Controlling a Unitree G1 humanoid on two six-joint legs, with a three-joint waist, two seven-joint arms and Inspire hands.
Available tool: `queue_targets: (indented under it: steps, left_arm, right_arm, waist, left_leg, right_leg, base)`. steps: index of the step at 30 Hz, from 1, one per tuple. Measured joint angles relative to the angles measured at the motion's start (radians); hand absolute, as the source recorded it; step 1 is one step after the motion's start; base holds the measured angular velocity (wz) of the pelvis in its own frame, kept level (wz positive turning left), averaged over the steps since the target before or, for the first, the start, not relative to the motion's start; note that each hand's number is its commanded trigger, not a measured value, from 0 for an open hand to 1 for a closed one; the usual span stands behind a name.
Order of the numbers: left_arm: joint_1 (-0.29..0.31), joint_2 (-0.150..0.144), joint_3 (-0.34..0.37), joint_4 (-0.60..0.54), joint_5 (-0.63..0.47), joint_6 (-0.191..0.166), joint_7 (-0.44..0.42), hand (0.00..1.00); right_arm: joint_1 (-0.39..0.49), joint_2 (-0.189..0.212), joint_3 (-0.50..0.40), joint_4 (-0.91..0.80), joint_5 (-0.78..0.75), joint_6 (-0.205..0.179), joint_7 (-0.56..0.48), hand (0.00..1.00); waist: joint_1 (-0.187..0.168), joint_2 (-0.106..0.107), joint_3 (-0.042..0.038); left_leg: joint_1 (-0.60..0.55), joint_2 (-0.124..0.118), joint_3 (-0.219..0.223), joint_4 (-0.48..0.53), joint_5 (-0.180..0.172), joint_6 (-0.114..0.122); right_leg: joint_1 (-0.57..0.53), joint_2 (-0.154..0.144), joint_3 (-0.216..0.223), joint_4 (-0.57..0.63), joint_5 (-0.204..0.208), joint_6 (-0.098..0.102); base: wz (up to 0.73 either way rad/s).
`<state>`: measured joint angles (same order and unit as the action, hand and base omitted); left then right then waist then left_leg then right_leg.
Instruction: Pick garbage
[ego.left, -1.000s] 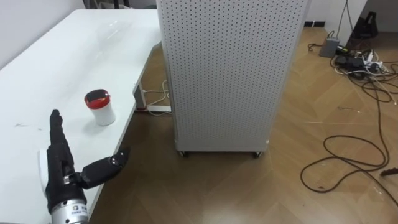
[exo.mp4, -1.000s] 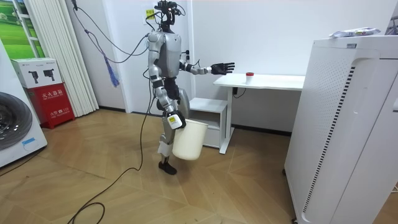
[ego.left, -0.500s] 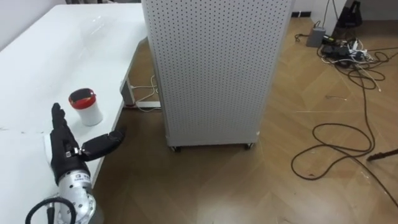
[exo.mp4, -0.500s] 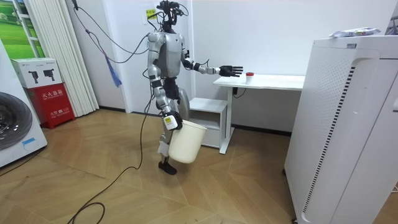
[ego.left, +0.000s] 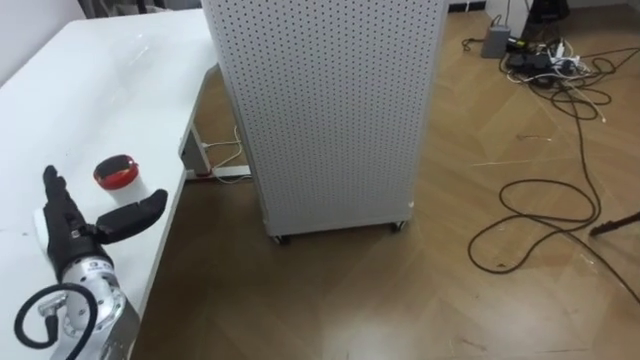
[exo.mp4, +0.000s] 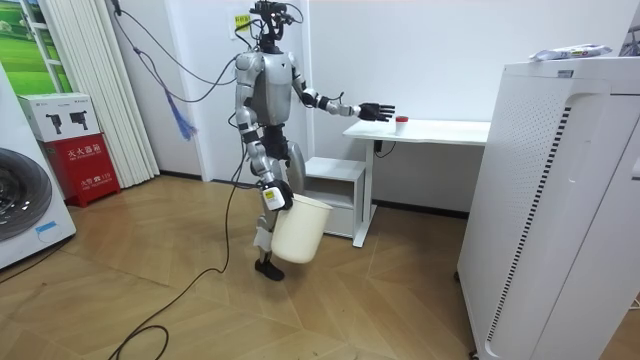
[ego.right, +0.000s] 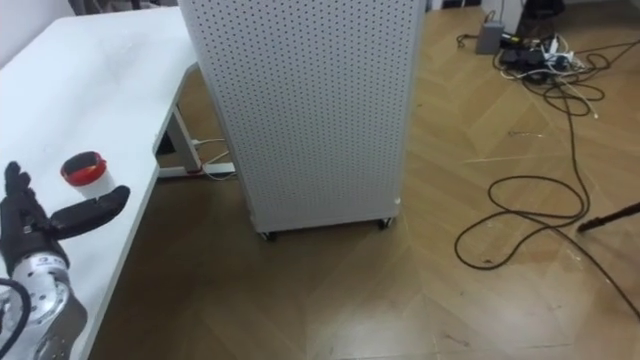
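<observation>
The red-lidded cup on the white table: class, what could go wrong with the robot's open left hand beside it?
1. The left hand is open close beside the cup; a clumsy closing could tip it or push it off the nearby edge of the table.
2. The bucket hangs low at the right hand, away from the table, so the cup might fall on the way there.

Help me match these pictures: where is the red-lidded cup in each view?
Left eye view: red-lidded cup lower left, on the white table.
Right eye view: cup far left, same table.
Room view: cup upper middle, near the left robot hand.
Shared landmark: perforated white cabinet.
</observation>
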<state>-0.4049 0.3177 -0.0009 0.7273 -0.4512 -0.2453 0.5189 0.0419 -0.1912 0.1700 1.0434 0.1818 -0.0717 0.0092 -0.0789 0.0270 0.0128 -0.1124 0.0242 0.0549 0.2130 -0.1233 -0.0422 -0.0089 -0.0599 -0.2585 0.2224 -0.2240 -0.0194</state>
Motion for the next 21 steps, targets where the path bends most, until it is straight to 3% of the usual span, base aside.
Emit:
queue_targets:
  steps: [8,17,21]
  left_arm:
    - [-0.048,0.012,0.000,0.052,-0.051,0.001,-0.010,0.00]
    - [-0.055,0.012,0.000,0.071,-0.049,0.007,-0.031,0.00]
    - [-0.087,0.012,0.010,0.113,-0.048,0.027,-0.051,0.00]
  right_arm:
    - [-0.006,0.000,0.015,0.000,-0.001,0.000,-0.021,1.00]
    - [-0.010,0.002,0.045,-0.024,-0.031,0.000,-0.022,1.00]
    - [-0.009,0.004,0.045,-0.039,-0.031,0.003,-0.020,1.00]
  waist:
    - [-0.001,0.000,0.0010]
    - [-0.001,-0.008,0.0075]
    - [-0.001,-0.010,0.0084]
  left_leg:
    - [-0.014,0.000,0.000,0.003,-0.003,0.005]
    - [-0.018,-0.001,0.004,0.004,-0.004,0.006]
    - [-0.033,-0.001,0.005,0.006,-0.004,0.006]
  right_leg:
    - [-0.013,-0.001,0.005,0.000,0.004,0.005]
    - [-0.021,-0.002,0.012,0.001,0.004,0.006]
    - [-0.035,-0.002,0.011,0.004,0.004,0.006]
  base:
    - [-0.02]
    - [-0.01]
    - [0.00]
